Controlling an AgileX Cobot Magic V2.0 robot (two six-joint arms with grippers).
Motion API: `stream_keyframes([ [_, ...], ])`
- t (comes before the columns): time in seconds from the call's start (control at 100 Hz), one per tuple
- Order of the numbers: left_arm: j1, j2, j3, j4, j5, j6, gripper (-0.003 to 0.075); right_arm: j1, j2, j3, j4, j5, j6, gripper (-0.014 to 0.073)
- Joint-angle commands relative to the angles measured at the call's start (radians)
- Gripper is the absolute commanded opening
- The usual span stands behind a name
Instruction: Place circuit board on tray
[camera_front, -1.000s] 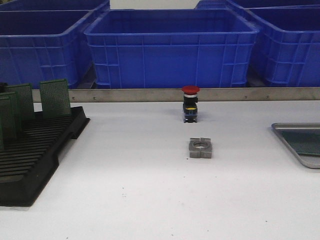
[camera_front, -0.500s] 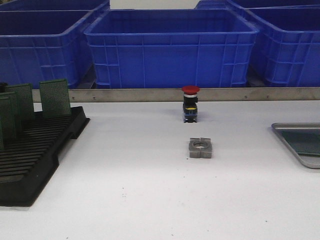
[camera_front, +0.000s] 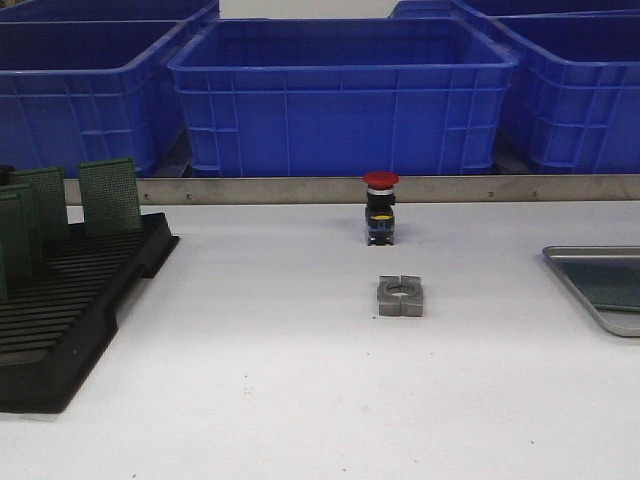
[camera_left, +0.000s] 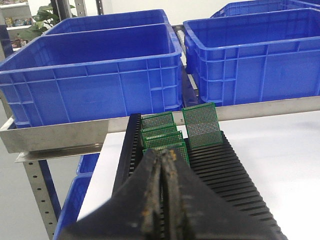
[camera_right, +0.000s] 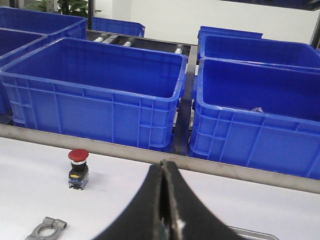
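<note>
While both jaws sit clenched on nothing, circuit boards (camera_left: 201, 126) stand in the rack (camera_left: 225, 175)

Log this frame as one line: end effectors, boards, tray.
left end effector: shut, empty | right end effector: shut, empty | circuit boards: upright in rack | tray: table's right edge

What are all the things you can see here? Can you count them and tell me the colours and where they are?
Bins: at least four, blue, in a row behind the table.
Metal rail: one, grey, along the table's far edge.
Rack: one, black, slotted, on the table's left.
Circuit boards: five show in the left wrist view, green, standing upright in the rack.
Push button: one, red cap on a black body, middle of the table toward the back.
Metal clamp: one, grey, with a round hole, just in front of the button.
Tray: one, grey, right edge, partly cut off.
Table: one, white.
Left pincer: black, shut, empty.
Right pincer: black, shut, empty.
</note>
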Motion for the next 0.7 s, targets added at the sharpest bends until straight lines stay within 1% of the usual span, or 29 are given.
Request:
stream_keyframes([
  [0.0, 0.0, -0.031, 0.039, 0.002, -0.089, -0.01, -0.0019, 0.001, 0.002, -0.019, -0.019, -0.065, 0.015, -0.0069],
  [0.06, 0.0, -0.031, 0.039, 0.002, -0.089, -0.01, -0.0018, 0.001, 0.002, -0.011, -0.091, -0.065, 0.088, -0.0069],
  [0.08, 0.0, -0.031, 0.039, 0.002, -0.089, -0.01, -0.0019, 0.001, 0.002, -0.008, -0.129, -0.065, 0.113, -0.0069],
  [0.13, 0.0, -0.031, 0.039, 0.002, -0.089, -0.01, -0.0018, 0.001, -0.002, 0.002, -0.257, -0.069, 0.223, -0.0069],
  [0.17, 0.0, -0.031, 0.039, 0.002, -0.089, -0.01, -0.0019, 0.001, -0.01, 0.009, -0.352, -0.072, 0.34, -0.0069],
  [0.18, 0.0, -0.031, 0.039, 0.002, -0.089, -0.01, -0.0019, 0.001, -0.015, 0.012, -0.391, -0.073, 0.381, -0.0069],
  [0.2, 0.0, -0.031, 0.039, 0.002, -0.089, -0.01, -0.0019, 0.001, -0.019, 0.018, -0.451, -0.079, 0.424, -0.0069],
  [0.25, 0.0, -0.031, 0.039, 0.002, -0.089, -0.01, -0.0019, 0.001, -0.04, 0.032, -0.585, -0.096, 0.592, -0.0069],
  [0.32, 0.0, -0.031, 0.039, 0.002, -0.089, -0.01, -0.0019, 0.001, -0.073, 0.059, -0.744, -0.14, 0.767, -0.0069],
  [0.36, 0.0, -0.031, 0.039, 0.002, -0.089, -0.01, -0.0019, 0.001, -0.091, 0.079, -0.812, -0.17, 0.828, -0.0069],
  [0.4, 0.0, -0.031, 0.039, 0.002, -0.089, -0.01, -0.0019, 0.001, -0.112, 0.095, -0.855, -0.194, 0.879, -0.0069],
  [0.46, 0.0, -0.031, 0.039, 0.002, -0.089, -0.01, -0.0019, 0.001, -0.144, 0.124, -0.869, -0.216, 0.909, -0.0069],
  [0.69, 0.0, -0.031, 0.039, 0.002, -0.089, -0.01, -0.0019, 0.0, -0.27, 0.251, -0.869, -0.228, 0.92, -0.0069],
])
